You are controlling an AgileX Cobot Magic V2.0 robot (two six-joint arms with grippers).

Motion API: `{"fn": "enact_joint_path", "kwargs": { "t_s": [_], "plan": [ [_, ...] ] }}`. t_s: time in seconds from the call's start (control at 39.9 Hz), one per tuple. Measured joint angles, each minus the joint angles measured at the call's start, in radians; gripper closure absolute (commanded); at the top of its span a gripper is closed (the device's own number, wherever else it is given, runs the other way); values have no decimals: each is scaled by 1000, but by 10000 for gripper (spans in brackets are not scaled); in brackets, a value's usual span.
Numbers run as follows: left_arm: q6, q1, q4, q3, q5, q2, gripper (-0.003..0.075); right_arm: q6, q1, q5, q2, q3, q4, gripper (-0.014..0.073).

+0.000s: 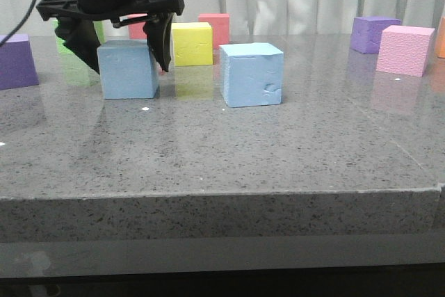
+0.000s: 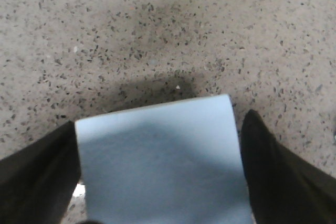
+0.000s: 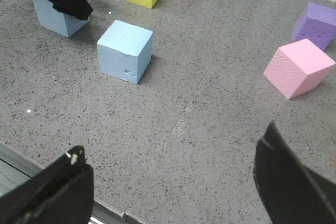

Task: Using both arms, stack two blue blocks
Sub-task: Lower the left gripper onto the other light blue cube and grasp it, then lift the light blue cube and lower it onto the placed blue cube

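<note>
Two pale blue blocks stand on the grey table (image 1: 208, 151). The left blue block (image 1: 128, 69) sits between the fingers of my left gripper (image 1: 129, 67). In the left wrist view the block (image 2: 157, 156) fills the space in the gripper (image 2: 160, 129); one finger touches its side and a thin gap shows at the other. The block rests on the table. The second blue block (image 1: 252, 74), with a chipped dent near a lower corner, stands alone to the right and also shows in the right wrist view (image 3: 125, 51). My right gripper (image 3: 173, 145) is open and empty, high above the table's front edge.
A yellow cube (image 1: 192, 43) and a red cube (image 1: 217, 27) stand behind the blue blocks. A purple cube (image 1: 15, 60) is at the far left. A purple cube (image 1: 373, 34) and a pink cube (image 1: 405, 50) are at the back right.
</note>
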Motion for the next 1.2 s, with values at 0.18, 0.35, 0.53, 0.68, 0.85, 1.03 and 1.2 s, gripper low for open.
{"fn": "enact_joint_path", "kwargs": {
  "t_s": [0.18,0.35,0.53,0.68,0.85,1.03,1.2],
  "plan": [
    [-7,0,-4,0,-9,2,261,0,0,0,0,0,0,-34],
    [-2,0,-6,0,-9,-2,261,0,0,0,0,0,0,-34],
    [184,0,-87,-23,2,-38,261,0,0,0,0,0,0,-34],
    [479,0,-248,-113,54,-61,261,0,0,2,0,0,0,-34],
    [852,-2,-450,-202,112,-64,261,0,0,2,0,0,0,-34],
    [1091,-31,-506,-262,147,-64,261,0,0,2,0,0,0,-34],
    [1173,-92,-496,-339,187,-24,261,0,0,2,0,0,2,-34]
  ]
}}
